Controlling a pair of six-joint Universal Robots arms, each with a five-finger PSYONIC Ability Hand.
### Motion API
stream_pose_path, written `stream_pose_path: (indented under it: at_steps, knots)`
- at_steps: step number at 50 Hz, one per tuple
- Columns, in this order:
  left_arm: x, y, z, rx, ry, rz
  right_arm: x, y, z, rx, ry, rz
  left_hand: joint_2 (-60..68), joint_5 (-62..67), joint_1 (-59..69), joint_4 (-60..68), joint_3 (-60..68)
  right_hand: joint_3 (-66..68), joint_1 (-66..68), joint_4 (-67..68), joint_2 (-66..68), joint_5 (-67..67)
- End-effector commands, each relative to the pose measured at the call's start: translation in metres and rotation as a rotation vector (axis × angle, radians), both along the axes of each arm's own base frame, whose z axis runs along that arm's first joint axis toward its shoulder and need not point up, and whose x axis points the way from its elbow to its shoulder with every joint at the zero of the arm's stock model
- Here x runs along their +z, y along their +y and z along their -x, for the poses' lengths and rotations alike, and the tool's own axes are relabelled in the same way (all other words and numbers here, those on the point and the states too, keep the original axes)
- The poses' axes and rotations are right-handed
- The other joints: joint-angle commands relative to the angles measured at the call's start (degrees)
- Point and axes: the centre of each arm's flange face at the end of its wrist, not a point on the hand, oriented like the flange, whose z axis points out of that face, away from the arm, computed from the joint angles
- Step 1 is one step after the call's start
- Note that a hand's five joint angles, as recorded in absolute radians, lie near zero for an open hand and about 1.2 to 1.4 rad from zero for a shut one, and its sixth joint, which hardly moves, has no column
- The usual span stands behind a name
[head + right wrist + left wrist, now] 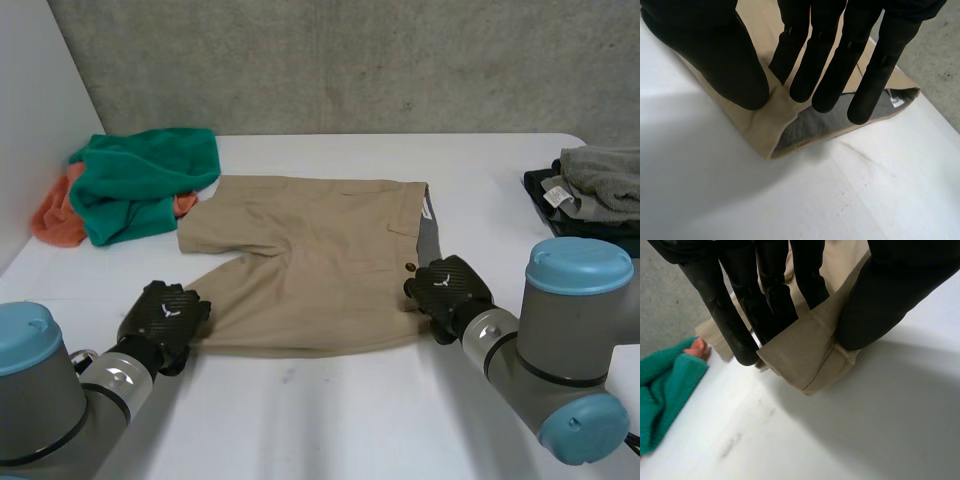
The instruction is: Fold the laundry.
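A pair of tan shorts point(310, 260) lies flat on the white table point(400, 420), waistband toward my right side. My left hand point(165, 315) is at the near leg's hem; in the left wrist view its fingers point(770, 295) and thumb pinch the tan hem corner point(805, 357). At the near end of the waistband sits my right hand point(450, 290). Seen from the right wrist, its fingers point(830, 60) and thumb pinch the tan waistband corner point(771, 125), with the grey lining point(815, 122) showing beneath.
A green and orange heap of clothes point(130, 185) lies at the back left, near the wall; the green cloth point(662, 390) also lies beyond my left hand. A stack of black and grey folded cloth point(605, 180) stands at the right edge.
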Motion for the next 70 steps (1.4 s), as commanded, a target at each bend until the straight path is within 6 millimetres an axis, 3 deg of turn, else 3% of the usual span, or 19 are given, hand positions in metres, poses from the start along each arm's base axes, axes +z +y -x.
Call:
stream_pose_path:
  at_steps: [1,3,7,13,19,22,25,27,31,36,41,45,46,50,53,57,60,66,70]
  knots:
    - [0.029,0.018,-0.003,-0.018,-0.012,0.041,0.025,0.021,0.014,0.004,0.114,-0.08,11.7,14.3,14.0,11.5,12.2,11.8,18.4,11.5,12.5,15.2]
    - [0.037,0.033,-0.005,-0.026,-0.027,-0.013,0.04,0.041,0.027,0.037,0.233,-0.151,11.7,14.3,14.0,11.5,12.2,11.8,18.4,11.5,12.5,15.2]
    - [0.05,0.069,-0.011,-0.052,-0.071,-0.173,0.047,0.074,0.049,0.107,0.436,-0.272,11.7,14.3,14.0,11.5,12.2,11.8,18.4,11.5,12.5,15.2]
    - [0.068,0.11,-0.016,-0.107,-0.116,-0.363,0.059,0.076,0.059,0.121,0.518,-0.194,11.7,14.3,14.0,11.5,12.2,11.8,18.4,11.5,12.5,15.2]
    - [0.076,0.075,-0.001,-0.117,-0.041,-0.223,0.069,0.057,0.048,0.057,0.399,-0.112,11.7,14.3,14.0,11.5,12.2,11.8,18.4,11.5,12.5,15.2]
    - [0.074,0.045,0.009,-0.104,-0.011,-0.134,0.072,0.04,0.04,-0.021,0.268,-0.068,11.7,14.3,14.0,11.5,12.2,-26.8,-20.2,-27.2,-26.2,-23.4]
    - [0.073,0.026,0.017,-0.104,0.002,-0.082,0.07,0.031,0.034,-0.106,0.104,-0.05,11.7,14.3,14.0,11.5,12.2,-45.7,-39.1,-46.1,-45.1,-42.3]
    - [0.073,0.02,0.018,-0.096,0.004,-0.075,0.069,0.039,0.03,-0.12,0.014,-0.072,11.7,14.3,14.0,11.5,12.2,-56.7,-50.1,-57.1,-56.1,-53.3]
    - [0.081,0.01,0.021,-0.076,0.025,-0.052,0.062,0.061,0.024,-0.112,-0.058,-0.153,11.7,14.3,14.0,11.5,12.2,-57.1,-50.5,-57.4,-56.5,-53.7]
    - [0.094,0.0,0.024,-0.051,0.096,-0.028,0.046,0.085,0.016,-0.072,-0.064,-0.22,11.7,14.3,14.0,11.5,12.2,-56.2,-49.6,-56.6,-55.6,-52.8]
    - [0.105,-0.007,0.026,-0.033,0.162,-0.016,0.007,0.083,0.002,-0.044,-0.044,-0.239,11.7,14.3,14.0,11.5,12.2,-51.4,-44.8,-51.7,-50.8,-48.0]
    - [0.108,-0.008,0.026,-0.025,0.183,-0.02,-0.008,0.066,-0.003,-0.071,-0.061,-0.161,11.7,14.3,14.0,11.5,12.2,-15.7,-9.1,-16.0,-15.0,-12.3]
    - [0.107,-0.006,0.026,-0.025,0.183,-0.024,-0.006,0.058,-0.002,-0.103,-0.069,-0.112,11.7,14.3,14.0,11.5,12.2,11.6,18.2,11.2,12.2,15.0]
    - [0.104,0.003,0.026,-0.035,0.175,-0.053,0.01,0.048,0.006,-0.144,-0.037,0.027,11.7,14.3,14.0,11.5,12.2,11.8,18.4,11.5,12.5,15.2]
    - [0.103,0.016,0.025,-0.047,0.159,-0.092,0.047,0.057,0.015,-0.104,0.039,0.168,11.7,14.3,14.0,11.5,12.2,11.8,18.4,11.5,12.5,15.2]
    - [0.103,0.049,0.019,-0.068,0.113,-0.19,0.075,0.063,0.033,-0.079,0.176,0.274,11.7,14.3,14.0,11.5,12.2,11.8,18.4,11.5,12.5,15.2]
    - [0.101,0.076,0.011,-0.079,0.075,-0.297,0.079,0.067,0.045,-0.065,0.286,0.25,11.7,14.3,14.0,11.5,12.2,11.8,18.4,11.5,12.5,15.2]
    - [0.095,0.122,0.005,-0.163,-0.018,-0.455,0.074,0.097,0.071,0.031,0.54,-0.045,11.7,14.3,14.0,11.5,12.2,11.8,18.4,11.5,12.5,15.2]
    - [0.093,0.121,0.01,-0.214,-0.053,-0.436,0.083,0.082,0.064,0.027,0.478,-0.014,11.7,14.3,14.0,11.5,12.2,11.8,18.4,11.5,12.5,15.2]
